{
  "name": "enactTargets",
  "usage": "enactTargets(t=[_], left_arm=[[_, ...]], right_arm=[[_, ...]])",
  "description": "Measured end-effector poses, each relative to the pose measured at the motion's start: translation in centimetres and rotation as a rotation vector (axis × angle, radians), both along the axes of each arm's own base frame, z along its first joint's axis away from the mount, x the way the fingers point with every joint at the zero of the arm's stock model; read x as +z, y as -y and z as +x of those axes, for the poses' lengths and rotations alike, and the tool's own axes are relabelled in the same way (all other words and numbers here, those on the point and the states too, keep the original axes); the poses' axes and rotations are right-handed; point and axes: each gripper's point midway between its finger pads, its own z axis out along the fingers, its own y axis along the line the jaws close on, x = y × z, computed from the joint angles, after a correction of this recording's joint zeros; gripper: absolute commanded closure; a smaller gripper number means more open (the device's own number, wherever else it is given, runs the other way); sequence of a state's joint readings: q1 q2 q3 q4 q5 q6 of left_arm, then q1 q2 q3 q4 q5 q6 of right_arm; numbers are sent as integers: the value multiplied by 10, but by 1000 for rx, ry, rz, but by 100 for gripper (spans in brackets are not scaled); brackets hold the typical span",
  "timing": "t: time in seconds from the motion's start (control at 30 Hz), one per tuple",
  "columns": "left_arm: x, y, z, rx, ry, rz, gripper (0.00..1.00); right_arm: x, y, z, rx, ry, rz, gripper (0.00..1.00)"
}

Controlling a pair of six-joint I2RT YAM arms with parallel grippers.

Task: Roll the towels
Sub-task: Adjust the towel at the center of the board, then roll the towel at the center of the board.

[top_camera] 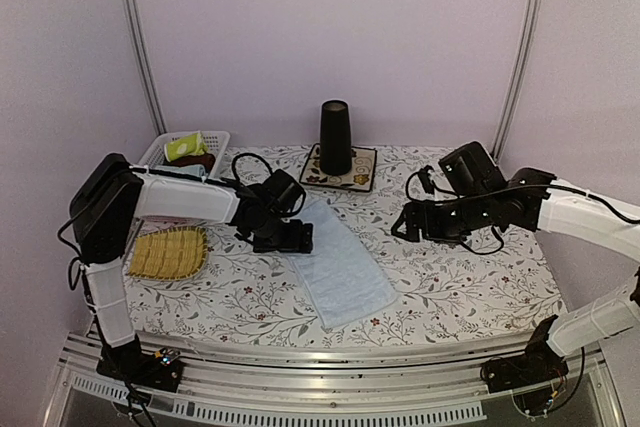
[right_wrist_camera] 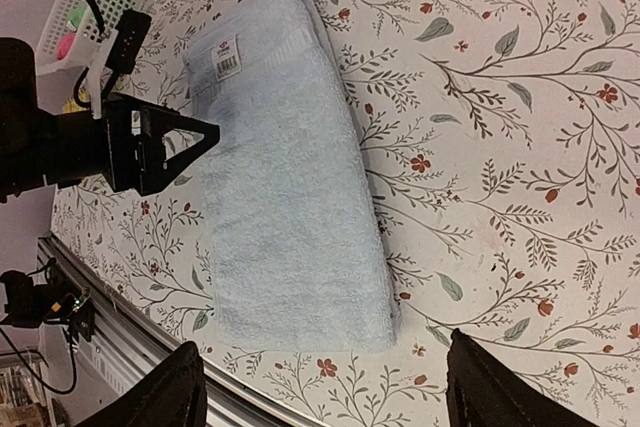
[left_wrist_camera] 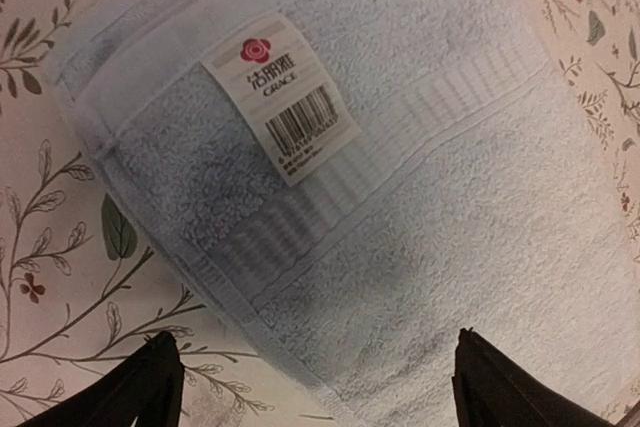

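Light blue towel lies flat mid-table, folded long, label at the far end. Left gripper hangs over that end, jaws wide, empty. Right gripper is off to the towel's right, jaws wide, empty. Pinch the far short edge squarely and roll tight towards you. The near end is close to the table edge; there's open room on the right. Yellow-green towel is probably in the basket, too small to be sure.

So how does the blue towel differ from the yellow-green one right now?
The light blue towel lies flat on the table, folded into a long strip; the yellow-green towel sits tucked in the white basket at the back left. The blue one is plain, the yellow-green one pale-patterned. Both are small cloth towels.
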State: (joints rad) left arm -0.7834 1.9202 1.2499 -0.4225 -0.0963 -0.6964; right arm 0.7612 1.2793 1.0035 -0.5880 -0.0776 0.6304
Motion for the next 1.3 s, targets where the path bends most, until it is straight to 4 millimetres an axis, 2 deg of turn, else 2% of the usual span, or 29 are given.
enactTargets(t=[0.2, 0.4, 0.5, 0.67, 0.83, 0.93, 1.03, 1.1, 1.2, 1.27, 1.3], left_arm=[[-18, 5, 9, 16, -13, -9, 7], [-18, 14, 31, 10, 24, -30, 7], [-18, 23, 47, -16, 53, -39, 9], [-16, 53, 85, -84, 104, -87, 10], [-12, 83, 115, -152, 153, -119, 3], [-11, 73, 107, -182, 153, -87, 3], [0, 43, 83, -204, 150, -34, 3], [21, 28, 68, -231, 176, -20, 3], [68, 11, 42, -304, 285, -46, 3], [94, 6, 23, -371, 370, -76, 3], [100, 5, 14, -403, 400, -84, 3]], right_arm=[[29, 6, 15, 9, 94, -43, 14], [26, 20, 20, -3, 100, -94, 3], [25, 26, 24, -6, 108, -111, 2], [28, 42, 40, -20, 135, -139, 1], [37, 43, 55, 47, 236, -174, 1], [35, 35, 54, 148, 324, -167, 1], [25, 30, 35, 277, 410, -156, 1], [24, 27, 20, 357, 481, -148, 1], [28, 18, -10, 494, 640, -120, 1], [30, 12, -24, 564, 712, -107, 1], [29, 8, -30, 602, 744, -106, 1]])
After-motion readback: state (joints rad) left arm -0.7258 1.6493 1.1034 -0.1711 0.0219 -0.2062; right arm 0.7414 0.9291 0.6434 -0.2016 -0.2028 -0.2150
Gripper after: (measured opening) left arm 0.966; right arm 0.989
